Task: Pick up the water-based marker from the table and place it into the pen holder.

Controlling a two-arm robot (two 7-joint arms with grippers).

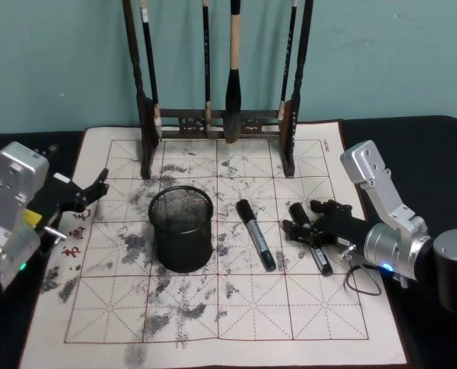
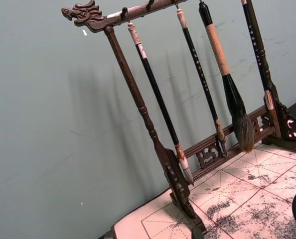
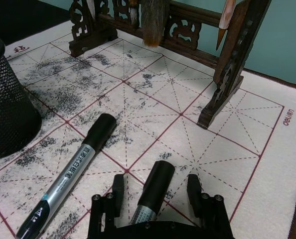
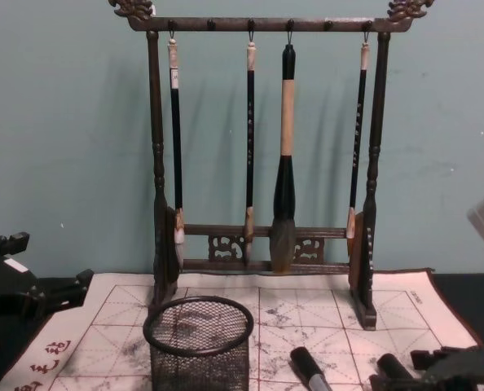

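Mat [image 3: 267, 164] marked "deli", right tool [image 3: 156, 185] astride marker [image 3: 161, 174]

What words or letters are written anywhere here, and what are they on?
"deli": red print on the white calligraphy mat's border.
Red characters on the mat's left edge: too blurred to read.
Characters on the silver-barrelled, black-capped marker: too small to read.
White marks on the hanging brushes' black handles: unreadable.

Soft, even room light, moderately bright; the brush rack [image 4: 262, 24] casts faint grey shadows on the wall [image 4: 63, 163] behind it, falling to its left; the white mat [image 2: 267, 172] at the rack's foot glows pale; the black table [image 1: 436, 154] right of the rack stays dark.
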